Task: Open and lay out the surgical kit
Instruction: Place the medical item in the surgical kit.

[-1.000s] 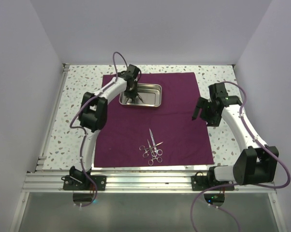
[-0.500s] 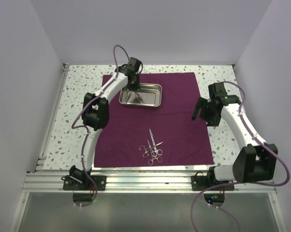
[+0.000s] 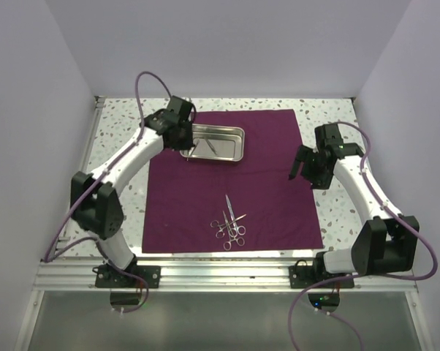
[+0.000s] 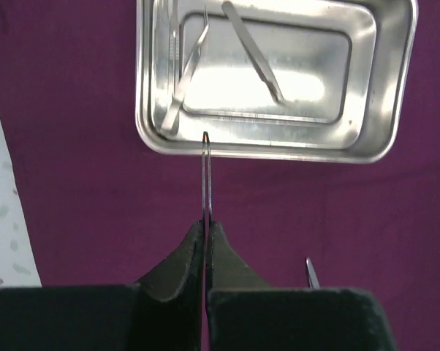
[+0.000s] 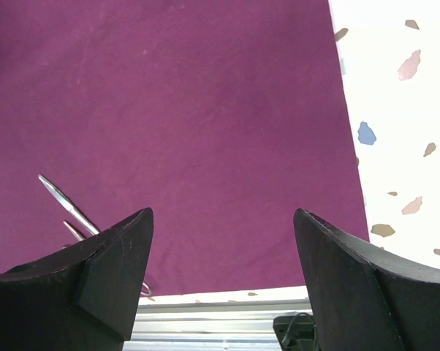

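Left gripper (image 4: pixel 206 232) has come out of the steel tray (image 4: pixel 264 150) since the earlier frames and now sits just off its near-left rim. Jaws are pinched narrow on a thin instrument (image 4: pixel 205 175), seen edge-on, type unclear. The tray lies just ahead of the fingertips on the purple cloth (image 4: pixel 96 205), with two tweezer-like pieces (image 4: pixel 253 51) left inside. That likely means one more item is headed for the scissors and forceps (image 3: pixel 231 223) laid out behind the gripper. Right gripper (image 5: pixel 222 213) is unchanged, wide open, empty, over the cloth's right edge.
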Available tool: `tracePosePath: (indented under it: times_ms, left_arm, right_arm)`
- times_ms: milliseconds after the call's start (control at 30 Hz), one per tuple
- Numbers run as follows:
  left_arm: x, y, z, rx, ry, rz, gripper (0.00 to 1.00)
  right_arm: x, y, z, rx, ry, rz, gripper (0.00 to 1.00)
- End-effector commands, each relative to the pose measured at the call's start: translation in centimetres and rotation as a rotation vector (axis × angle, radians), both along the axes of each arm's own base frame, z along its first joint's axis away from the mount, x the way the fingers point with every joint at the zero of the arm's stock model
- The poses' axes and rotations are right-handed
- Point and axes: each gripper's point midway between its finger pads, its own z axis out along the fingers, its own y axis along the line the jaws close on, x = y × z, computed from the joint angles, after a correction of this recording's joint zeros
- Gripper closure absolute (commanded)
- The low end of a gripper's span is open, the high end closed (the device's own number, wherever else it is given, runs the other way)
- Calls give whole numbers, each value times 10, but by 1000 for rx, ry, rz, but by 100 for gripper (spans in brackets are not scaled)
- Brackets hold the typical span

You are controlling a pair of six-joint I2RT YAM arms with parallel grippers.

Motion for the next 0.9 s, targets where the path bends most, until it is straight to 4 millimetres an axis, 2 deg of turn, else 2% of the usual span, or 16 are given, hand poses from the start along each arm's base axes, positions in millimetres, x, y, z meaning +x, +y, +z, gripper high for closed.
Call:
tracePosePath:
  times_ms: [0, 67, 100, 133, 167, 200, 267, 300, 367, 400, 600, 667, 700, 767, 800, 867]
  left_arm:
    - [-78, 0, -26, 3, 80, 1, 100]
    - [-112, -10, -41, -15, 112, -4, 100]
    - [-135, -4, -63, 7, 166, 1, 100]
    - [-145, -5, -59, -20, 150, 8, 100]
    - [-157, -10, -63, -42, 158, 24, 100]
    - [-173, -2, -79, -30, 189, 41, 100]
    - [-180, 2, -76, -53, 151, 84, 100]
    - [-192, 9, -88, -29, 166, 91, 100]
    - [-196, 19, -90, -29, 140, 142, 100]
    - [-204, 28, -101, -7, 153, 157, 100]
    - [-219, 38, -121, -16, 177, 206, 100]
    - [-223, 37, -124, -26, 188, 202, 91]
    - [-224, 37, -125, -29, 189, 201, 79]
    - [-226, 39, -123, -25, 194, 194, 65]
    - [-223, 36, -117, -31, 184, 188, 55]
    - [-221, 37, -108, -18, 177, 169, 48]
  right_arm:
    - [17, 8, 11, 47, -59, 4, 19]
    - [18, 9, 9, 51, -56, 3, 19]
    - [20, 10, 8, 56, -60, 5, 19]
    - [20, 10, 7, 56, -52, 7, 19]
    - [20, 11, 4, 59, -41, 5, 19]
    - [22, 12, 3, 62, -42, 6, 19]
    - [21, 14, -3, 69, -21, 11, 19]
    - [22, 15, -6, 70, -15, 13, 19]
    - [21, 18, -10, 75, -2, 19, 19]
    - [22, 20, -13, 80, 7, 23, 19]
    - [23, 31, -23, 107, 36, 40, 20]
    - [25, 32, -23, 111, 40, 43, 20]
    - [26, 33, -23, 111, 40, 44, 20]
    - [27, 33, -23, 110, 43, 44, 20]
    - [27, 32, -22, 107, 42, 44, 20]
    - [28, 30, -21, 95, 34, 46, 19]
